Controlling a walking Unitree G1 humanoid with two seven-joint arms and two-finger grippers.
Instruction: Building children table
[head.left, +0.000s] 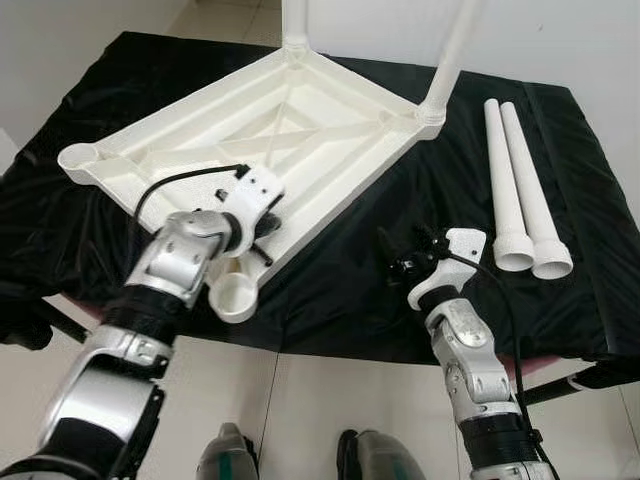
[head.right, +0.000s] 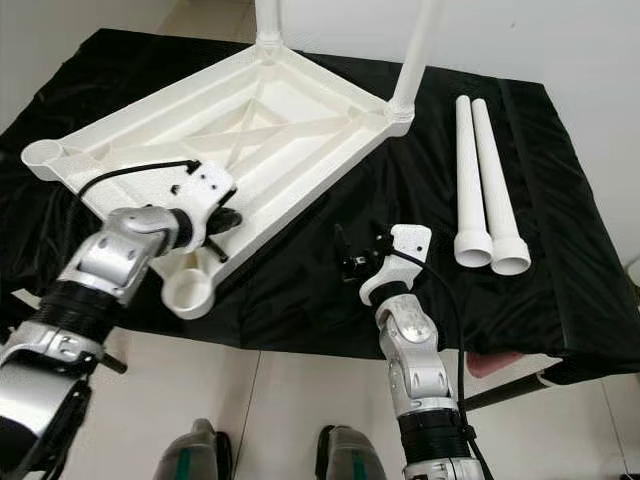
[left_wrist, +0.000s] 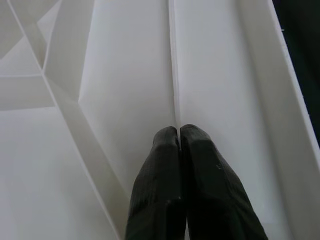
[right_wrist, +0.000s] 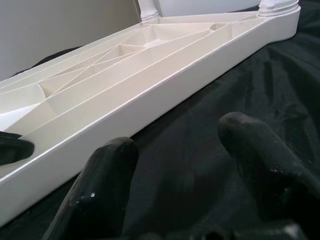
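Observation:
A white plastic tabletop (head.left: 290, 120) lies upside down on a black cloth, its ribs showing. Two white legs (head.left: 452, 50) stand in its far corner sockets. The near corner socket (head.left: 236, 294) and the left corner socket (head.left: 80, 155) are empty rings. Two loose white legs (head.left: 522, 185) lie side by side on the cloth at the right. My left gripper (head.left: 268, 232) is shut, its fingertips (left_wrist: 165, 145) pinching a thin rib inside the tabletop near its front edge. My right gripper (head.left: 400, 252) hovers open over the cloth, facing the tabletop's side wall (right_wrist: 150, 95).
The black cloth (head.left: 350, 290) covers a low table whose front edge runs just before my arms. My two feet (head.left: 230, 455) stand on pale floor tiles below it. A white wall rises behind the table.

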